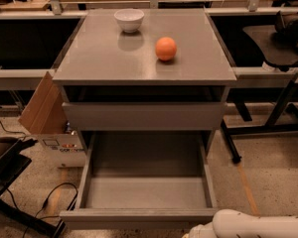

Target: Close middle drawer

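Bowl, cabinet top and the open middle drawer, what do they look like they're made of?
The bowl: likely glazed ceramic, smooth white. The cabinet top: grey laminate or painted metal, semi-gloss; it mirrors the bowl. The middle drawer: matte grey panels, perhaps the same, no sheen. The gripper sits at the bottom edge, by the drawer's front.

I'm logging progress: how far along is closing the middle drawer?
Done: only the start of the push. The middle drawer stands pulled far out, its grey inside fully showing. In hand: the tool is at the picture's bottom edge, just below the drawer's front and right of centre; whether it touches the front cannot be seen. Left: most of the push, until the front sits back in the cabinet.
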### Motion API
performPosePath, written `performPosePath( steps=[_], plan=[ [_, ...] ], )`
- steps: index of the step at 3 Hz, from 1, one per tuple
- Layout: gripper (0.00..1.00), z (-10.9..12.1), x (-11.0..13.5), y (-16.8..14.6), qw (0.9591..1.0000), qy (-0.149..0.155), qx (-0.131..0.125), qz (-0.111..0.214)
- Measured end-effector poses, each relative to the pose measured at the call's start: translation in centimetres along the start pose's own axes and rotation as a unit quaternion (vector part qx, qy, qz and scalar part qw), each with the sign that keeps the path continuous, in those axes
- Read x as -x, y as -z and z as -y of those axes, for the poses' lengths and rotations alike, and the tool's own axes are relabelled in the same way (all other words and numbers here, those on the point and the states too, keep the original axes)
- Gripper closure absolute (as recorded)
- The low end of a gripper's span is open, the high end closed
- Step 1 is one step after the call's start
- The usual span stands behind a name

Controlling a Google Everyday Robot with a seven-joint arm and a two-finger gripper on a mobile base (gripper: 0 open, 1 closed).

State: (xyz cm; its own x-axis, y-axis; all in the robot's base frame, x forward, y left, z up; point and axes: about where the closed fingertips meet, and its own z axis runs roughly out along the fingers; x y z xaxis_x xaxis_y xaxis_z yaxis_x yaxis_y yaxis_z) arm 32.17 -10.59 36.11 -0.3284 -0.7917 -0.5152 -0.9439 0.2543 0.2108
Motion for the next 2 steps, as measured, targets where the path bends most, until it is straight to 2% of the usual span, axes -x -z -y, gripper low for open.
performPosePath(
  steps=[1, 2],
  plan=[
    [1.0, 0.3, 0.2, -0.5, 0.9999, 0.002, 0.003, 0.011],
    [1.0, 4.6, 2.1, -0.8, 0.999, 0.03, -0.006, 0.033]
  ],
)
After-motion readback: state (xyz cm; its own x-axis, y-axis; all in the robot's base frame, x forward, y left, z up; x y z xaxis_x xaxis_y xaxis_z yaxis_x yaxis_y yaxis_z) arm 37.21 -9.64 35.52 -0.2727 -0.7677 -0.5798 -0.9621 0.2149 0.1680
